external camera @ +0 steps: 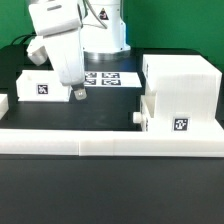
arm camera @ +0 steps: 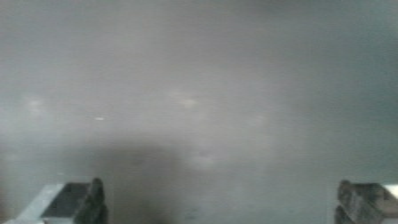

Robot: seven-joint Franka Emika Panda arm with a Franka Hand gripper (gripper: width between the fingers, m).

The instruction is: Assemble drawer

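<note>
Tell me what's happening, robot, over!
Hand open, empty. Housing, small box by it, small box near hand: none held. No blocker seen.

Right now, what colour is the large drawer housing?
The drawer housing is plain white; exterior view shows it best.

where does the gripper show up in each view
Exterior view: the gripper hangs over the table, between the small box and the marker board.
Wrist view: the gripper shows only as two fingertips, set wide apart.
Shared landmark: the dark table beneath it.
</note>
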